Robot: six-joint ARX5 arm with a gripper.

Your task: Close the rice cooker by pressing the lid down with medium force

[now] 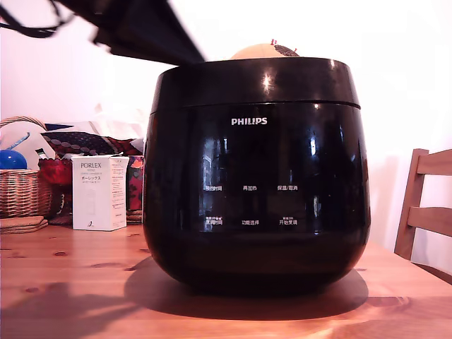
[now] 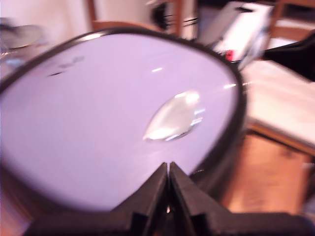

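The rice cooker (image 1: 256,205), glossy black with a white PHILIPS logo, stands in the middle of the wooden table (image 1: 70,282). Its lid (image 1: 254,81) lies down flat on the body, with only a thin seam showing. In the wrist view the lid (image 2: 98,118) fills the picture, its shiny top reflecting pale lilac, with a silvery oval (image 2: 174,115) near its middle. My gripper (image 2: 168,166) is shut with nothing between its fingers, the tips just over the lid's near rim; whether they touch it cannot be told. A dark blurred part of the arm (image 1: 141,28) shows above the cooker at the exterior view's left.
At the exterior view's left stand a wicker basket (image 1: 21,191) and a white PORLEX box (image 1: 99,192), with patterned cloth behind them. A wooden chair (image 1: 424,205) is at the right. A tan rounded object (image 1: 261,51) peeks over the cooker from behind.
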